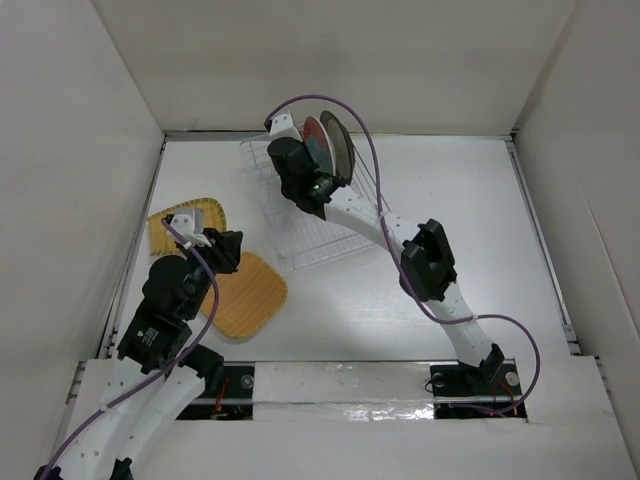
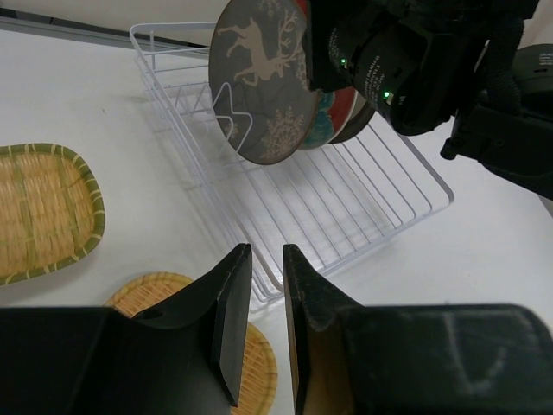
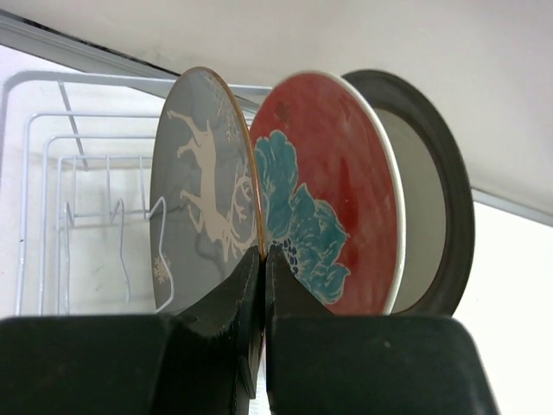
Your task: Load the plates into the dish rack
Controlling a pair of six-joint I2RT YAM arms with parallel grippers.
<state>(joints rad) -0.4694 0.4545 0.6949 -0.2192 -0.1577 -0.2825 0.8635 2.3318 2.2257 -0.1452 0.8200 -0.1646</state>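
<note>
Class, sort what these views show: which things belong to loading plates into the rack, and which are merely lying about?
Part of the job: dish rack; grey deer plate, pinched by the right gripper; floral plate; dark-rimmed plate; left gripper, empty.

Just there: near woven plate; far woven plate; purple cables; white walls.

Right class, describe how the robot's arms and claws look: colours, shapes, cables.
The left arm and right arm both have white links, black joint housings and a looping purple cable. The left claw and right claw each have two black wedge-shaped fingers. Green lights dot the right wrist.
</note>
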